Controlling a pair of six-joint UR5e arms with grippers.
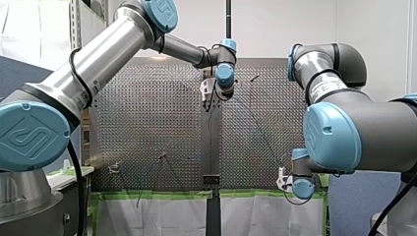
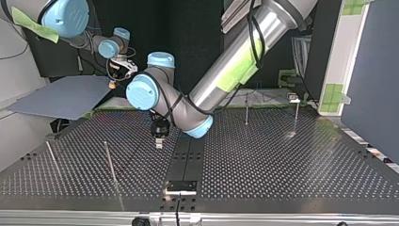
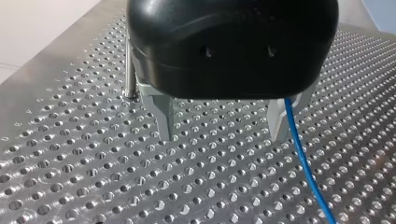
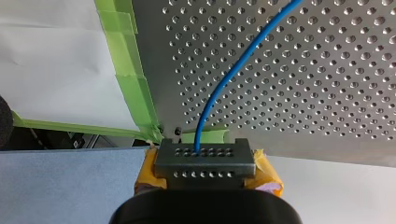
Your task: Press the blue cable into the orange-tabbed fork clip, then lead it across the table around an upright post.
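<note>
The blue cable (image 4: 224,84) rises from the shut, yellow-padded jaws of my right gripper (image 4: 204,151), which hangs just off the table's taped corner (image 2: 117,80). My left gripper (image 3: 222,128) hovers low over the perforated plate with its metal fingers (image 3: 163,119) wide open. The cable (image 3: 306,172) runs down past one fingertip and is not pinched. An upright post (image 3: 130,79) stands just behind the other finger. In the top view my left gripper (image 2: 159,141) is near the table's middle. A small clip (image 2: 294,98) sits at the far right; I cannot make out its colour.
Several thin upright posts stand on the plate (image 2: 110,162) (image 2: 246,110) (image 2: 51,157). A black bracket (image 2: 181,186) sits on the dark centre strip at the top view's near edge. Green tape (image 4: 128,74) lines the table edge beside my right gripper.
</note>
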